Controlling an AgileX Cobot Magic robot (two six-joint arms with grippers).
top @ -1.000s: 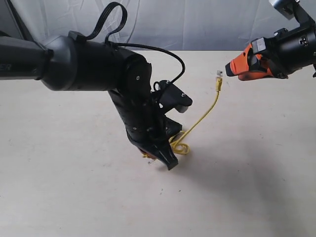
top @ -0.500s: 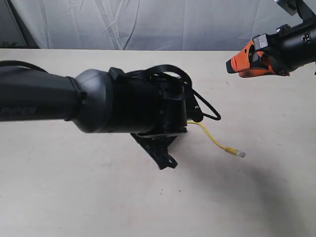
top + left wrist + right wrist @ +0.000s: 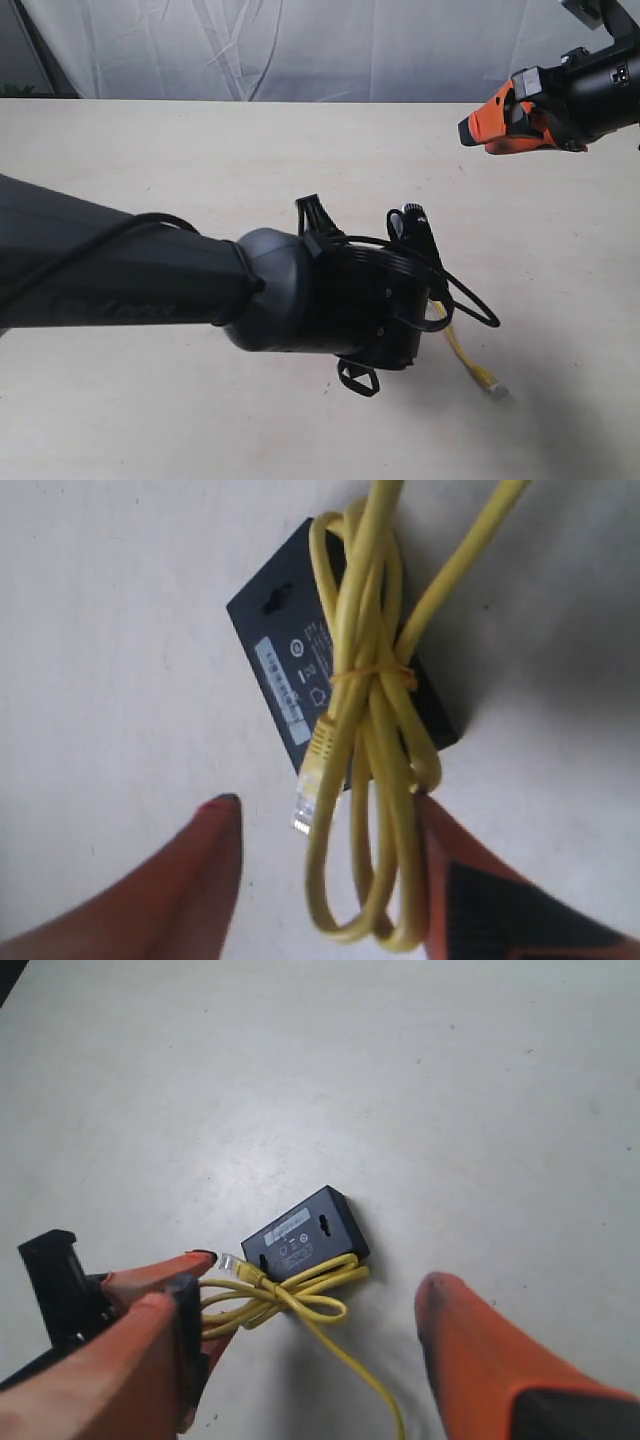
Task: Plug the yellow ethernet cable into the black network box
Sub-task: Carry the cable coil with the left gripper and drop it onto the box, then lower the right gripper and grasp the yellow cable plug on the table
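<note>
My left pincer is wide, with the loop of the yellow ethernet cable between its fingers. Closing here may pinch the bundle, not the plug. My right pincer is wide and empty.

Both arms are matte black: the left arm has a rounded cylindrical wrist housing with small screws and thin black looped cables, while the right gripper has a black body with tapered orange fingers.
</note>
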